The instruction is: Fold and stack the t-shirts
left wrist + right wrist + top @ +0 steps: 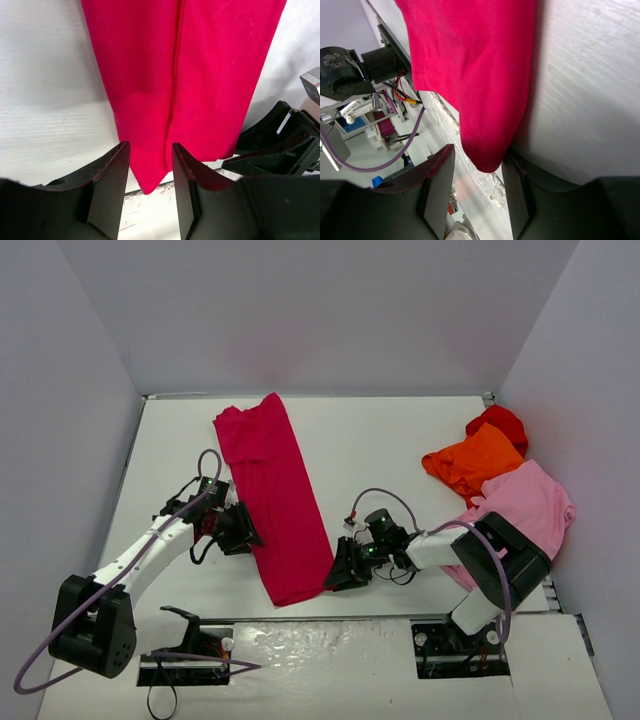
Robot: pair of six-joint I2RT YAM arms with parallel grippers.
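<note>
The crimson-magenta t-shirt (275, 505) lies as a long narrow strip, running from the back of the table (400, 440) toward its front edge. My left gripper (247, 532) sits at the strip's left edge, jaws open. In the left wrist view the shirt (180, 75) lies flat, its near corner showing between the fingers (112, 172) and unpinched. My right gripper (336, 578) is at the strip's near right corner. Its jaws stand apart around the hanging shirt corner (485, 150), not clamped. Orange (470, 462), bright red (500, 423) and light pink (525, 505) t-shirts lie heaped at the right.
White walls enclose the table on three sides. The right arm (490, 565) crosses the near part of the pink shirt. The right gripper's black body (280, 147) shows beside the strip in the left wrist view. The table's front edge (485, 195) runs in front of the right gripper.
</note>
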